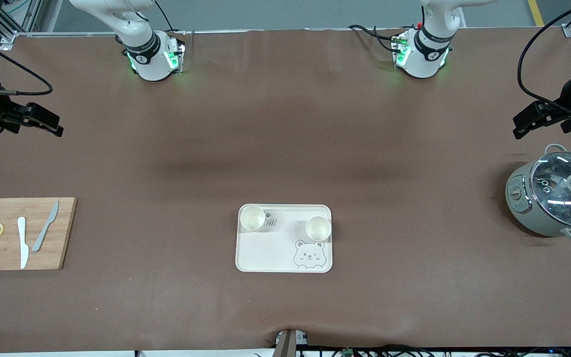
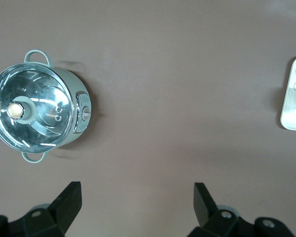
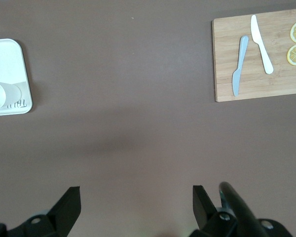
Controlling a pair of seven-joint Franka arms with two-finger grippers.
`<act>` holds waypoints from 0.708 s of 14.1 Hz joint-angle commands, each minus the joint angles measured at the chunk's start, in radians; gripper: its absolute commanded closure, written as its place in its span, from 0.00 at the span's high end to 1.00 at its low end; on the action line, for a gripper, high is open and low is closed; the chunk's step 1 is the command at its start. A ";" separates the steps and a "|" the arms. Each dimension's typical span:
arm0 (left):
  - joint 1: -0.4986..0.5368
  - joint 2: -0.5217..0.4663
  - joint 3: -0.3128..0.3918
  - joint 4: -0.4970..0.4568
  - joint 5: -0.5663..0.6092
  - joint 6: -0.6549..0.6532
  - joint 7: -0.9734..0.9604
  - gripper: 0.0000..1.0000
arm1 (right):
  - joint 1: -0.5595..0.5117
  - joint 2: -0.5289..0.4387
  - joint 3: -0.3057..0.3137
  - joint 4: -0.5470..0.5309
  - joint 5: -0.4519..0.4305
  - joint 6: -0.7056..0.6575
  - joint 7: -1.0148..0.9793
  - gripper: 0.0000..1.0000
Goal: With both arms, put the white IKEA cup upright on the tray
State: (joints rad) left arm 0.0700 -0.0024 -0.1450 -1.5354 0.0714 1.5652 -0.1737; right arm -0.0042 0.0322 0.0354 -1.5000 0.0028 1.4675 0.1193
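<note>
Left gripper (image 2: 135, 207) spread wide and empty over bare table beside the lidded grey pot (image 1: 555, 197), right gripper (image 3: 135, 210) likewise spread, empty, above the table farther from the camera than the cutting board (image 1: 20, 233), both arms waiting, two white cups (image 1: 253, 217) (image 1: 318, 228) upright on the cream bear-face tray (image 1: 270, 253) mid-table.

Both arms waiting, drawn back to opposite ends of the tabletop. Left gripper (image 1: 518, 128) hanging above the tabletop at its arm's end, fingers (image 2: 69, 200) spread wide. Right gripper (image 1: 56, 126) likewise, fingers (image 3: 69, 205) apart, holding nothing.
</note>
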 commanded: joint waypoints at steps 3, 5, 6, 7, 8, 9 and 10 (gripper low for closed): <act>0.013 -0.014 0.005 0.006 -0.004 -0.039 0.017 1.00 | -0.007 0.046 -0.003 0.038 0.019 0.017 -0.070 1.00; 0.010 -0.019 -0.001 0.012 -0.004 -0.066 0.017 1.00 | -0.013 0.046 -0.005 0.038 0.020 0.017 -0.072 1.00; 0.010 -0.021 -0.005 0.012 -0.004 -0.088 0.017 1.00 | -0.013 0.046 -0.005 0.038 0.017 0.017 -0.073 1.00; 0.007 -0.028 -0.010 0.011 -0.004 -0.117 0.011 1.00 | -0.014 0.046 -0.005 0.046 0.014 0.016 -0.073 1.00; 0.008 -0.037 -0.022 0.008 -0.007 -0.120 0.004 1.00 | -0.007 0.048 -0.005 0.059 0.005 0.014 -0.072 1.00; 0.010 -0.039 -0.024 0.008 -0.008 -0.120 0.005 1.00 | -0.008 0.048 -0.005 0.066 0.002 0.011 -0.073 1.00; 0.008 -0.044 -0.025 0.005 -0.016 -0.122 0.003 1.00 | -0.014 0.048 -0.005 0.066 0.002 0.010 -0.072 1.00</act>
State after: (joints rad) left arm 0.0740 -0.0202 -0.1619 -1.5252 0.0709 1.4629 -0.1738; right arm -0.0077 0.0685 0.0286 -1.4682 0.0025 1.4938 0.0636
